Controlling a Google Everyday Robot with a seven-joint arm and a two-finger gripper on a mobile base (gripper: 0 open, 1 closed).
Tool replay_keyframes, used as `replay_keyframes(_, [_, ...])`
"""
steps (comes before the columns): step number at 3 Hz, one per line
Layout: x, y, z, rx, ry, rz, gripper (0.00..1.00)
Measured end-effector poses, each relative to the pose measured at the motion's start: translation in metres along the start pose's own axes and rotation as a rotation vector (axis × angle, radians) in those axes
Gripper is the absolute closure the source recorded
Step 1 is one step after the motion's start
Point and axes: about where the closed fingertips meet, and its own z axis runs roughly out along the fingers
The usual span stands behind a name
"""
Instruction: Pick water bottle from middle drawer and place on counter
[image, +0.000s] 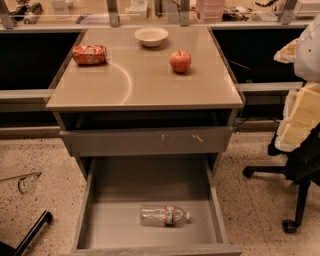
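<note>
Nearest you, the middle drawer (115, 220) stands pulled well out of the cabinet, which is why its flat grey floor is open to a reach from above. The water bottle (164, 216) lies on its side on that floor, a little toward 4 o'clock from the drawer's centre. Its cap points to 3 o'clock and it sits apart from every wall. On its side, a round crinkled body like this will probably roll or dent under pressure, so you would do well to close across its middle rather than near the cap.

The gripper appears at the right edge of this view, and its jaws stand fully open. The pick looks not yet begun.

Just beyond the drawer, the scratched drawer front (145, 141) is pushed in, but it still overhangs the drawer's far end. Your way down is therefore freer at the near half, where the bottle is.

Farther on is the beige surface (145, 87). On it a crushed can (90, 54) lies at 10 o'clock, an apple (180, 61) stands at 2 o'clock and a pale bowl (151, 36) sits at 12 o'clock by the far edge. All three keep to the far half, so the bare stretch toward 6 o'clock seems the sensible landing place, with the least to knock over.
</note>
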Motion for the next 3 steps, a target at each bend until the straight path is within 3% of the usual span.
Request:
replay_keyframes(1, [0.000, 0.000, 0.000, 0.000, 0.000, 0.000, 0.00])
replay_keyframes(2, [-0.018, 0.000, 0.028, -0.014, -0.068, -0.019, 0.00])
replay_keyframes(3, [-0.063, 0.015, 0.099, -0.073, -0.175, -0.039, 0.00])
